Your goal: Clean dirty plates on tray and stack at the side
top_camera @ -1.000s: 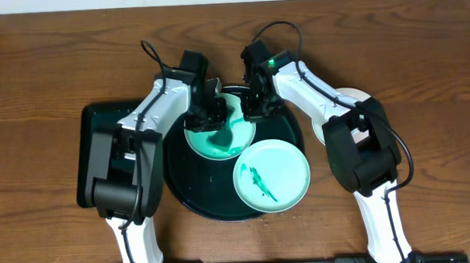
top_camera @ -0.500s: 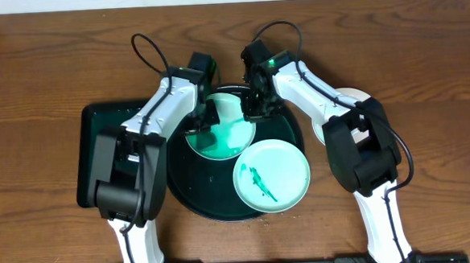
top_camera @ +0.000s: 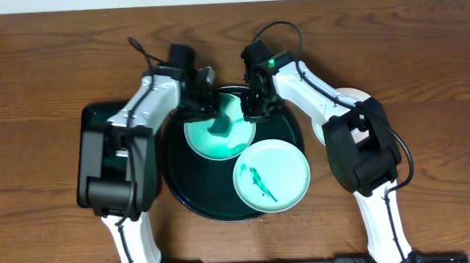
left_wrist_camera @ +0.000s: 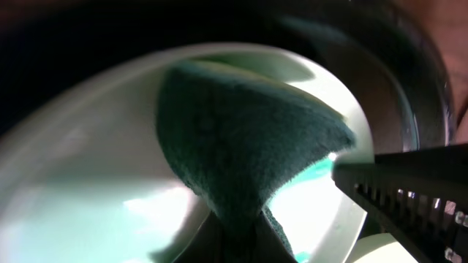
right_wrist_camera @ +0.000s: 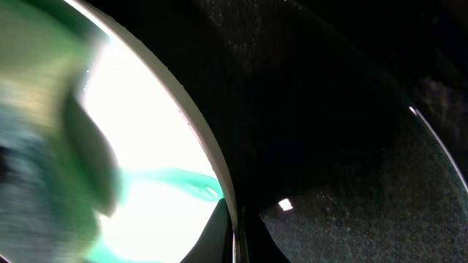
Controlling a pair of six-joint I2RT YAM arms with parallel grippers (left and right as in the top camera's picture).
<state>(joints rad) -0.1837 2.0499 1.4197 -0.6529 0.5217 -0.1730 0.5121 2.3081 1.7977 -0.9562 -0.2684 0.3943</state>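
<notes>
your left gripper (top_camera: 201, 106) is clenched on a dark green scouring pad (left_wrist_camera: 241, 139), seen in the left wrist view with the pad pressed onto the rear mint plate (top_camera: 234, 136). your right gripper (top_camera: 258, 106) is pinched onto that plate's right rim, a finger on either side in the right wrist view. the rear mint plate sits at the back of the round black tray (top_camera: 191, 194). the front mint plate (top_camera: 285, 165) lies at the tray's front right, overhanging the rim and carrying a green scribble (top_camera: 259, 183). the white plate (top_camera: 348, 100) rests on the table (top_camera: 39, 77) right of the tray, partly under your right arm. a rectangular dark green tray (top_camera: 90, 131) lies just left of the black tray.
</notes>
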